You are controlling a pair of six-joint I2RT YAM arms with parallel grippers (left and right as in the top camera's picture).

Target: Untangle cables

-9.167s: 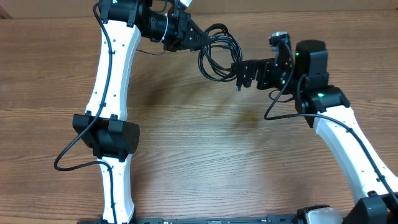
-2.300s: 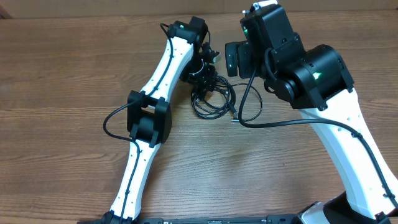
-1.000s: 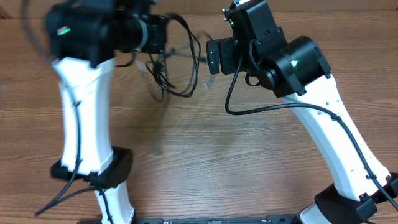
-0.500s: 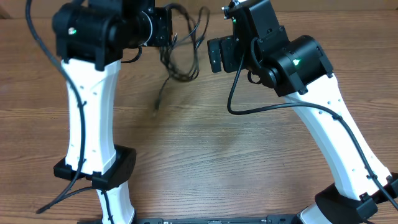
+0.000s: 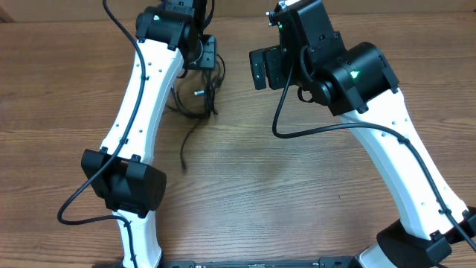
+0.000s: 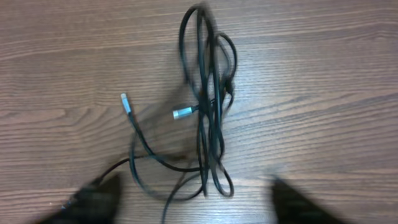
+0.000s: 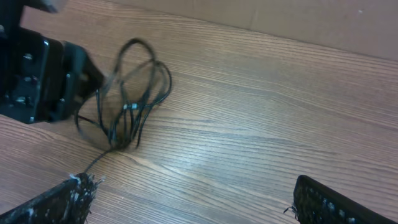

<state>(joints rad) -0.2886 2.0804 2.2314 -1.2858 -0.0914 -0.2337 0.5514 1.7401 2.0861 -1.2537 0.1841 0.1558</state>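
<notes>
The cables (image 5: 210,95) lie in a loose black tangle on the wooden table at the back, just under my left gripper (image 5: 202,53). One strand trails toward the front (image 5: 184,152). In the left wrist view the cables (image 6: 208,112) look blurred, with a silvery plug (image 6: 183,112) in the middle and a small plug (image 6: 125,102) to its left. My left gripper (image 6: 196,186) is open above them, holding nothing. To the right, my right gripper (image 5: 259,68) hovers open and apart from them. In the right wrist view the cables (image 7: 130,106) lie far ahead of the right gripper (image 7: 193,202).
The left arm's black elbow (image 5: 123,182) hangs over the table's front left. The right arm's bulky black joint (image 5: 357,74) sits at the back right. A tan wall edge (image 7: 311,18) bounds the far side of the table (image 7: 249,124).
Half a second ago the left gripper held the tangle lifted in the air. It has now opened and the cables have dropped onto the table. The right arm has risen and turned since earlier.
</notes>
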